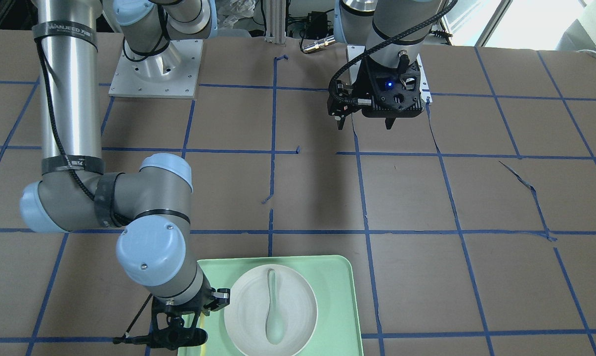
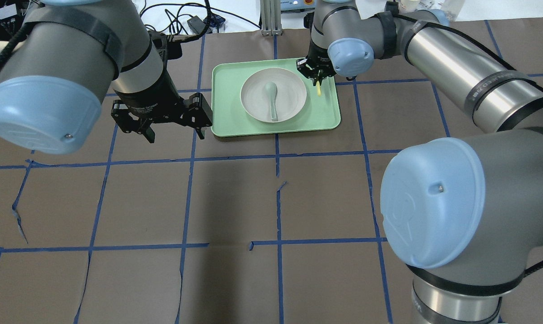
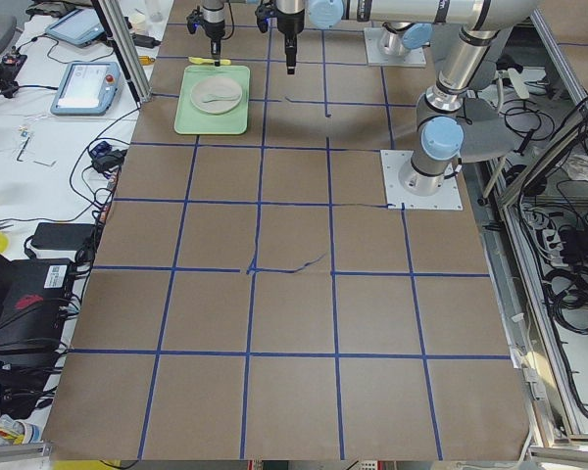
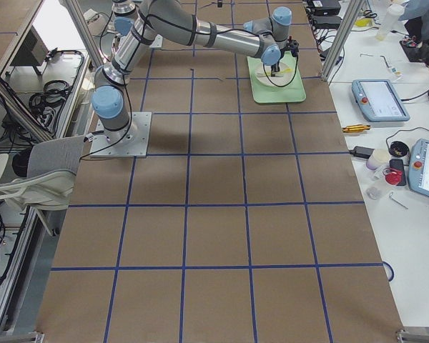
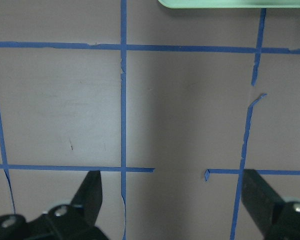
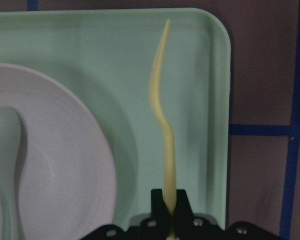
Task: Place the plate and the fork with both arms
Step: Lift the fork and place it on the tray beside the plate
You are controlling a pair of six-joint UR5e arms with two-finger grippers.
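The right end effector [image 6: 170, 202] is clamped on the fork [image 6: 160, 95], held over the tray [image 6: 200, 75] just beside the plate [image 6: 65, 150]. The left end effector [image 2: 177, 135], jaws apart, hangs above the bench [image 2: 235, 198].

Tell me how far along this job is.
Looks done: the round off-white plate sits on the mint-green tray. In hand: the right gripper is shut on the slim yellow plastic fork beside the plate. Left to do: setting the fork down; the left gripper hangs open, empty.
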